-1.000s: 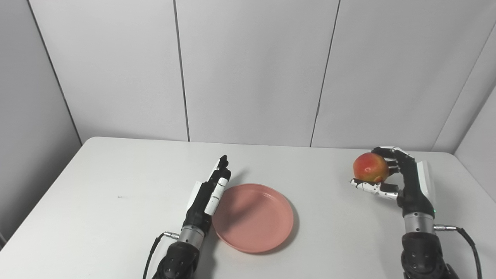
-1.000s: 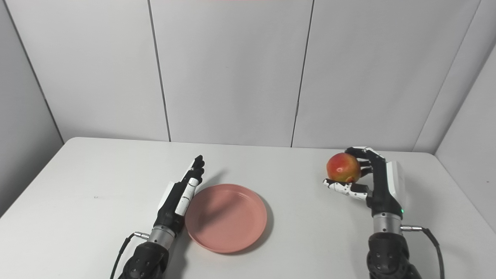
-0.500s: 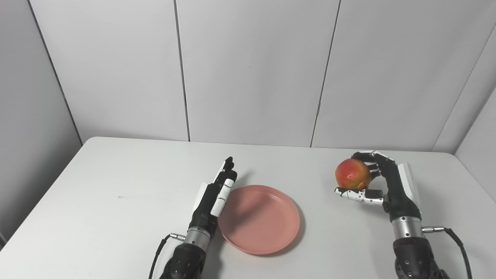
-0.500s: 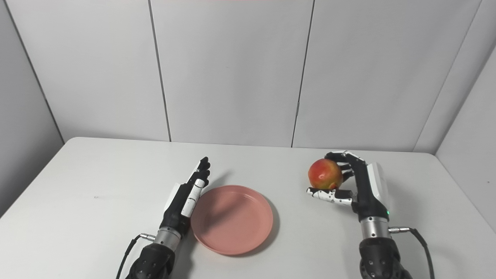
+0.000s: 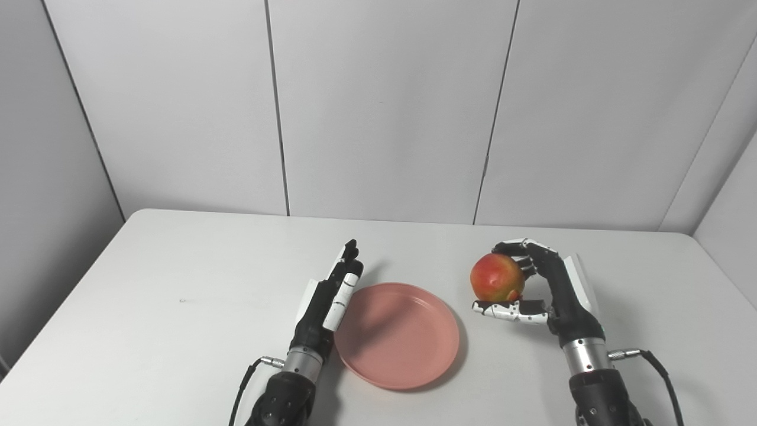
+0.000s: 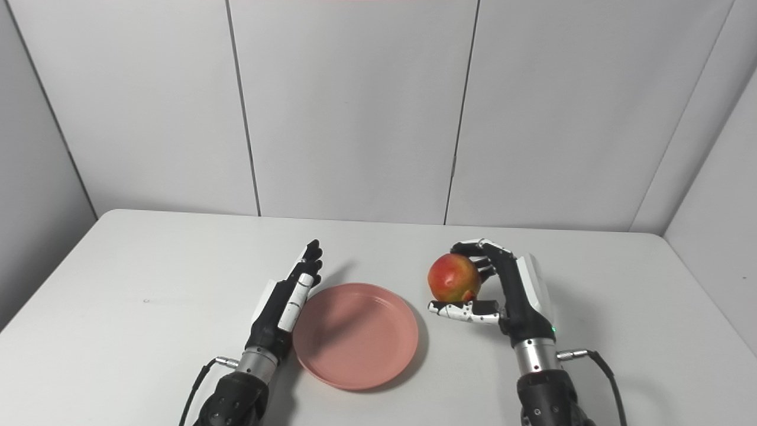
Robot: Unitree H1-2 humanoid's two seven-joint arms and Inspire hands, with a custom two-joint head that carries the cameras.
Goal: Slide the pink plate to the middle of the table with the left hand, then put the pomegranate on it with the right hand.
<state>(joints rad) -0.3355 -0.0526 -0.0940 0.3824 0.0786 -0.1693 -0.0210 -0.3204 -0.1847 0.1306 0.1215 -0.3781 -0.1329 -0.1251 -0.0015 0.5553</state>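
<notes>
While the plate's basically stopped moving, worth starting on the left: left hand [image 5: 328, 299] flat and edge-on, fingers straight and pressed together, holding nothing, parked right against the left rim of the pink plate [image 5: 397, 335]. Barely budged over the last half second, after nudging the plate a bit rightward in the half second before that. Looks like the slide is done or near enough, with the plate sitting roughly mid-table [image 5: 148, 307], a little toward the near edge.

Then further right, the real change: right hand [image 5: 541, 290] curled around the pomegranate [image 5: 497, 278], thumb underneath, fingers over the top and back, fruit lifted clear of the table. Carried a good way left over the last second, from out near the far right corner to just beside the plate's right rim. Not over the plate yet though. Probably just a short move left and down, then letting go.
</notes>
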